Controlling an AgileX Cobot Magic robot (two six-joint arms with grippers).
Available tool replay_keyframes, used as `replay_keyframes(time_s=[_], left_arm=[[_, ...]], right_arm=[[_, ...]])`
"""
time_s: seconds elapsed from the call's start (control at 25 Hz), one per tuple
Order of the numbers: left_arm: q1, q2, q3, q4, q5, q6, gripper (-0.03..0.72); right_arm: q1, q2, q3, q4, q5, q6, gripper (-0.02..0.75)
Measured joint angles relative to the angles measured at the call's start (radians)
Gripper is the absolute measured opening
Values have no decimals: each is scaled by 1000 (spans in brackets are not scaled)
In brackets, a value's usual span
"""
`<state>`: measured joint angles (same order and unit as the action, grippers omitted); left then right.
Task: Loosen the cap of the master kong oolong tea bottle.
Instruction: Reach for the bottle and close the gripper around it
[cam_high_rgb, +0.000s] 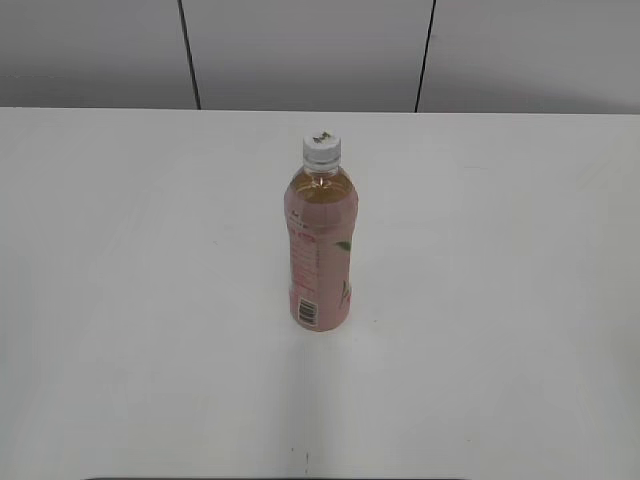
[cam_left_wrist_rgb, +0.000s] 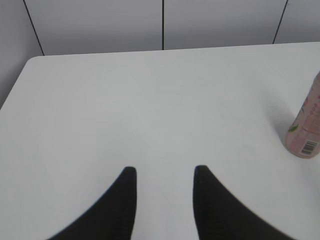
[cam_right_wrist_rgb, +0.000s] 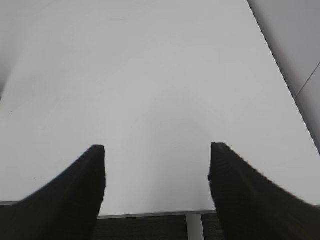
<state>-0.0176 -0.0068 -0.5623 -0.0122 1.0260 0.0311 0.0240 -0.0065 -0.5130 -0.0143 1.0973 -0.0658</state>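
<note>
The left gripper (cam_left_wrist_rgb: 164, 172) had its two dark fingers (cam_left_wrist_rgb: 125, 200) parted by a moderate gap with nothing between them, hanging over bare table (cam_left_wrist_rgb: 150, 110). The bottle (cam_left_wrist_rgb: 306, 127) stood well off to its right, cut off at that picture's edge, so only the lower label and barcode showed there.

In the exterior view the bottle (cam_high_rgb: 320, 245) stood upright near the middle of the table, alone, with the cap (cam_high_rgb: 322, 147) on top. Neither arm showed in that view. Filled nearly to the neck, it would likely be fairly heavy for its size, and its slim base could tip under a sideways push. The thin clear wall would probably give under a hard squeeze, and the wrap label looked smooth and might slip. A sound hold seemed to be around the labelled middle with one gripper, the other pinching the cap's ribbed side, where the ridges give purchase. Whether the seal was intact could not be made out.

The right gripper (cam_right_wrist_rgb: 157, 150) stood wide open and empty, over the table's near edge; the bottle did not show in its view.
</note>
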Motion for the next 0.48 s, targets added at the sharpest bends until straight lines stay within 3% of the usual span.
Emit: replay_keyframes(time_s=[0.48], left_arm=[[0,0,0,0,0,0,244]], right_arm=[[0,0,0,0,0,0,491]])
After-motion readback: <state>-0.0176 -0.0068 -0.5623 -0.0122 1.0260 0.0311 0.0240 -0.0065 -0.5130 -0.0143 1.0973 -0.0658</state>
